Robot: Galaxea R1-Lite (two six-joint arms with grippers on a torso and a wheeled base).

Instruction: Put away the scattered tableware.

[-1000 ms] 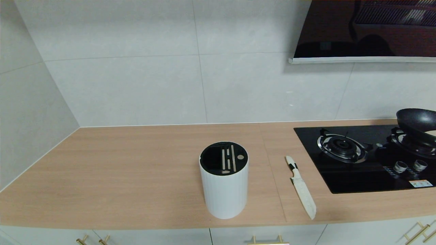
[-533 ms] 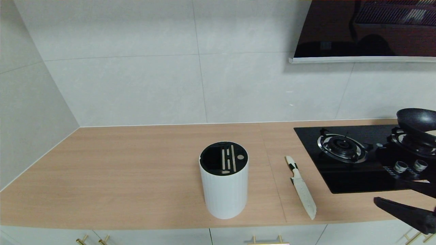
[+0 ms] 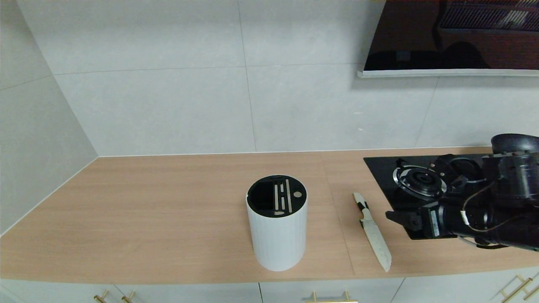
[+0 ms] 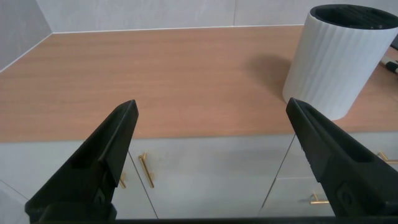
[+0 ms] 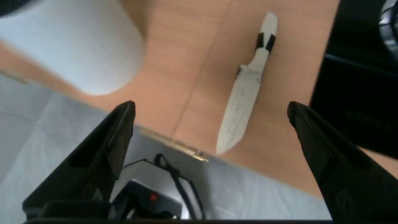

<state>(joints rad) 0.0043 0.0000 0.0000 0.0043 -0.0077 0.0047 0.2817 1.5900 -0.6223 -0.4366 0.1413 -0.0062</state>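
The wooden tabletop [image 3: 168,219] ran along the tiled wall, with a black hob [image 3: 379,168] set into its right end. One white ribbed holder [image 3: 278,227], its black top cut with narrow slots, stood upright near the front edge. One pale knife [image 3: 372,231] lay flat on the tabletop between the holder and the hob, well apart from the holder and just beside the hob's near corner, handle toward the wall and blade tip near the front edge.

There were two grippers. The right gripper [image 3: 393,216] hung over the hob's near corner, just right of the knife, its fingers spread wide and holding nothing. From its wrist camera the knife [image 5: 245,106] lay between the parted fingers but below them, untouched. The left gripper [image 4: 211,102] was likewise wide open and empty, off the tabletop's front edge, with the holder [image 4: 336,56] beyond it.

The step in hand looked like the reach for the knife. The next move would call for lowering the right gripper over the handle, closing on it, then lifting and tipping the blade down into a slot.
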